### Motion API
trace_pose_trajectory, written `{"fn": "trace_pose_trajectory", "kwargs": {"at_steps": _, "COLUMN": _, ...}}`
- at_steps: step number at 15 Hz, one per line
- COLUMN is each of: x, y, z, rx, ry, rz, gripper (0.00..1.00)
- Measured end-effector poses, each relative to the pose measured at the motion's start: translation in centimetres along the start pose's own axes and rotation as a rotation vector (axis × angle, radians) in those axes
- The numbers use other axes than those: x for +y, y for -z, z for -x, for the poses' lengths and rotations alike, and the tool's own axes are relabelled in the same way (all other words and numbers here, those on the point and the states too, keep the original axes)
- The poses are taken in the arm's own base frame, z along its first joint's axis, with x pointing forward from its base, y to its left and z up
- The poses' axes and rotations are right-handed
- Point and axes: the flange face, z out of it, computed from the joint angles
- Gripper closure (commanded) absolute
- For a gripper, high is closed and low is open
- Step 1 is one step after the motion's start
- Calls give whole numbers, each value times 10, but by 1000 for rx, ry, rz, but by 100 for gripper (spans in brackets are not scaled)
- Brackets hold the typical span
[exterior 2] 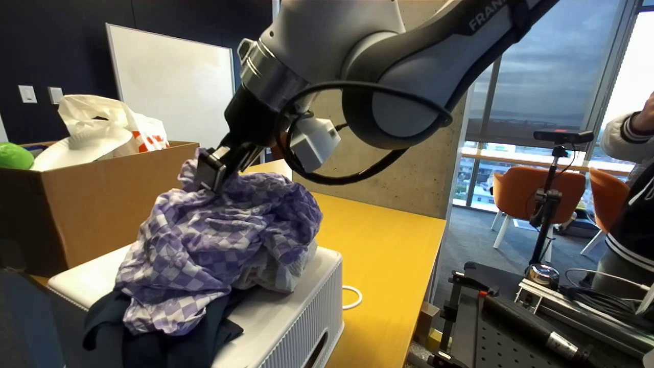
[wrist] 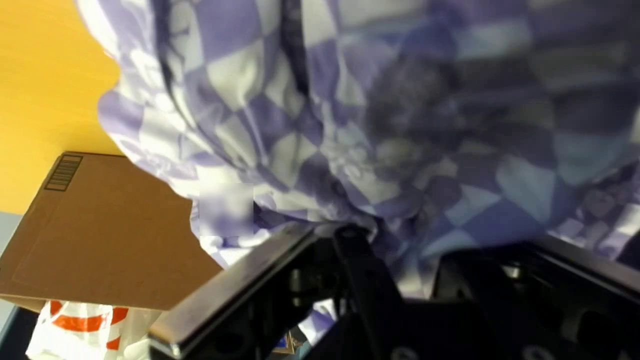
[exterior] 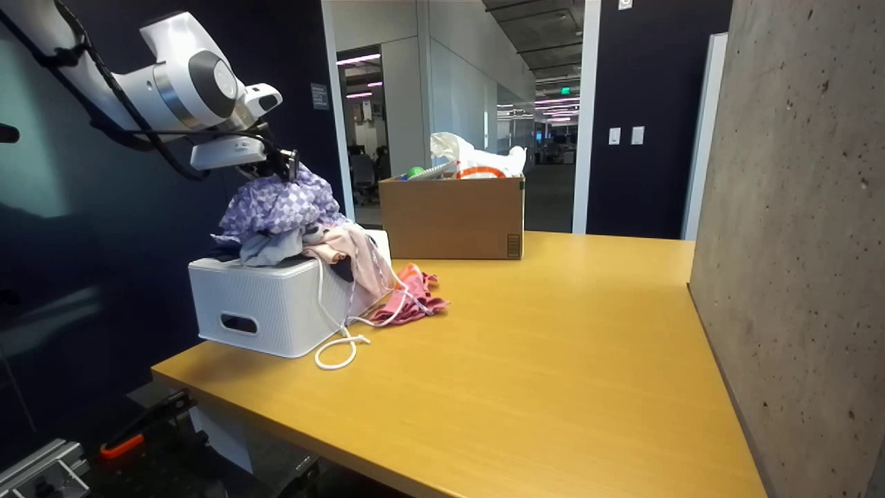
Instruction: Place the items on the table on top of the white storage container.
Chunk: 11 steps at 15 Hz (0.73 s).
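A purple and white checkered cloth is bunched on the pile on the white storage container; it also shows in an exterior view and fills much of the wrist view. My gripper is at the top of this cloth, and its fingers are opening to let go of it. In the wrist view the fingertips show against the cloth. A grey cloth, a peach cloth and a navy cloth lie on the container. A pink-red cloth lies on the table beside it.
A cardboard box with a white plastic bag stands behind the container. A white cord trails onto the yellow table. A concrete pillar borders the table. A person stands at the edge of an exterior view.
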Motion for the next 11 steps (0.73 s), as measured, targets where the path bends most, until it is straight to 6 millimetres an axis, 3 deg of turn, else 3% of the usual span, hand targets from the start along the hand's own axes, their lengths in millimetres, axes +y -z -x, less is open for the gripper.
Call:
{"fn": "trace_pose_trajectory", "kwargs": {"at_steps": 3, "x": 4, "y": 31, "z": -22, "rx": 56, "ry": 6, "rz": 16, "gripper": 19}}
{"fn": "trace_pose_trajectory", "kwargs": {"at_steps": 5, "x": 22, "y": 52, "z": -40, "rx": 92, "ry": 0, "rz": 51, "gripper": 4}}
{"fn": "trace_pose_trajectory", "kwargs": {"at_steps": 8, "x": 63, "y": 63, "z": -51, "rx": 108, "ry": -11, "rz": 119, "gripper": 0}}
{"fn": "trace_pose_trajectory", "kwargs": {"at_steps": 11, "x": 104, "y": 56, "z": -37, "rx": 64, "ry": -38, "rz": 180, "gripper": 0}}
